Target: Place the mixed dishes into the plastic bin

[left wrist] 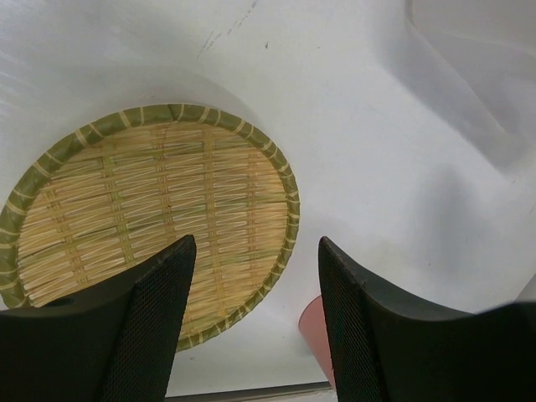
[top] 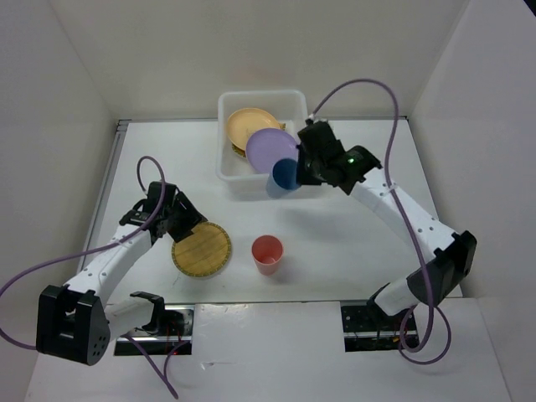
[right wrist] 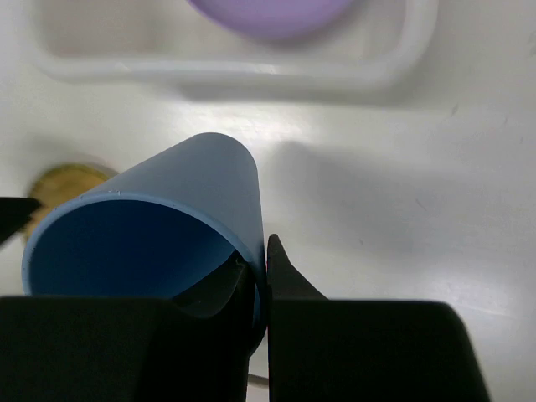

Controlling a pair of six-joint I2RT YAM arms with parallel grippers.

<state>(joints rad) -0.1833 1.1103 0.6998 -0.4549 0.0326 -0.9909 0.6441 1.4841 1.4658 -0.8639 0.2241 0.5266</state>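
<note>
My right gripper is clamped thinly on the blue cup, one finger inside its rim, just short of the plastic bin. I judge it could pivot, slip, or clip the lavender plate. My left gripper hangs partly open, empty, above the woven plate.

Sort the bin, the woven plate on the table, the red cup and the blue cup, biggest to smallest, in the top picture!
1. plastic bin
2. woven plate
3. red cup and blue cup look alike; the blue one is held up nearer the camera, so I can't rank them.
</note>
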